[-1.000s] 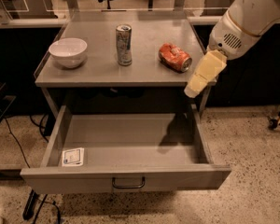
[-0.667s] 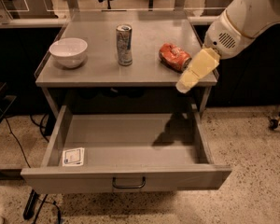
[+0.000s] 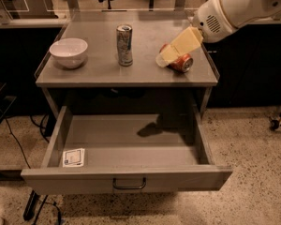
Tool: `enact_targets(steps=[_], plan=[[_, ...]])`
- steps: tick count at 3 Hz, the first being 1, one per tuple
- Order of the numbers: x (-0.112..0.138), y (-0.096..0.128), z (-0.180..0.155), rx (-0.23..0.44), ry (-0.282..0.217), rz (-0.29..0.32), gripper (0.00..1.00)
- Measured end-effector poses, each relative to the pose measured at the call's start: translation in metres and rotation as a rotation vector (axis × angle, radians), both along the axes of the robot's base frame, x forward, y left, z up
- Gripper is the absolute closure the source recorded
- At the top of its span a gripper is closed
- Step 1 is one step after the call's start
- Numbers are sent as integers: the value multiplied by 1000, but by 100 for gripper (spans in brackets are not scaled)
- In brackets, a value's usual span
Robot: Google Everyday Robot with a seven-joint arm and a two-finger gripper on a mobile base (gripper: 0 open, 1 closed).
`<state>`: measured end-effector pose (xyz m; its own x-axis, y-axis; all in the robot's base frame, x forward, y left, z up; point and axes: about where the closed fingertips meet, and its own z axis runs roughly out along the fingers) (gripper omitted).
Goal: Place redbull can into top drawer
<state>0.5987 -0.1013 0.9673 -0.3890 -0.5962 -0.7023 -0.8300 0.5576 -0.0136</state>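
Pincer now leftward over crushed can

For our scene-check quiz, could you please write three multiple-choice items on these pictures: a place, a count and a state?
1. Where is the tall slim silver-and-blue can? A in the drawer; B on the grey tabletop, between the white bowl and crushed orange-red can; C on the floor.
2. How many cans are on the tabletop? A three; B one; C two.
3. The wide shallow grey metal drawer is: A open, holding only a white sticker; B shut; C open, holding a can.
Key: 1 B, it stands mid-table; 2 C, the gripper hovers by the crushed one; 3 A, only the sticker inside.
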Motion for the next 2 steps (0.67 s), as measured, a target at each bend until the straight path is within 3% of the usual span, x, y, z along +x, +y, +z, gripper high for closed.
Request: enact_targets(steps=[2], plan=[[2,6,1,24,-8,-7,0]])
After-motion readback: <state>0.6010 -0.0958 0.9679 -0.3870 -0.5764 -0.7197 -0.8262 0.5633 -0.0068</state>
